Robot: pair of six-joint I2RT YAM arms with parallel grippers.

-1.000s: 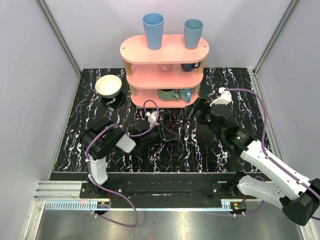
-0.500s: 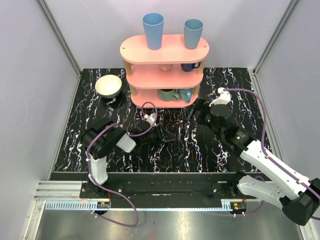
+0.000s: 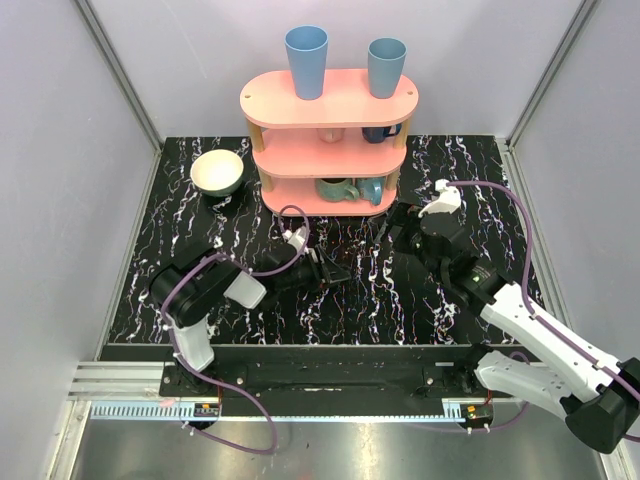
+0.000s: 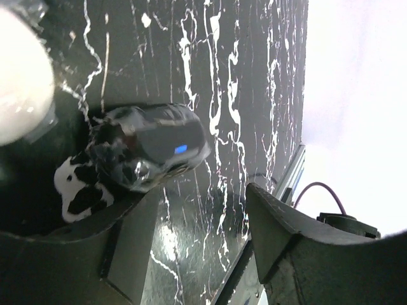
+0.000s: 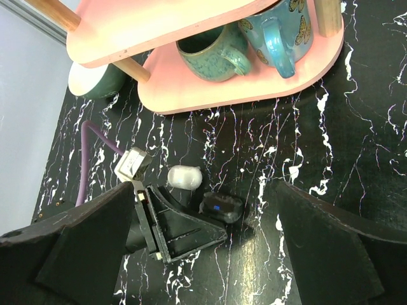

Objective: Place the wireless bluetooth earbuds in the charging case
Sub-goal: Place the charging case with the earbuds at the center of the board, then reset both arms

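The cream bowl (image 3: 217, 172) sits at the ten o'clock corner of the table (image 3: 180, 230). The left gripper (image 4: 200, 210) lies low over the marble, fingers spread and holding nothing.

The charging case (image 5: 185, 177), white and pill-shaped, rests on the table just beside that gripper, at about twelve o'clock from its fingers in the right wrist view. The left wrist view catches it only as a white blur at ten o'clock, and from above I cannot make it out.

A dark glossy pod (image 4: 152, 146) with a blue light lies at the fingertips. Beside it is a black-and-white blotch in the marble.

The pink shelf (image 3: 340, 100) carries blue cups (image 3: 306, 60) on top, and a green mug (image 5: 213, 56) and blue mug (image 5: 275, 32) on its bottom tier.

The right gripper (image 5: 205, 190) hovers at one o'clock from the left one, spread wide and holding nothing.
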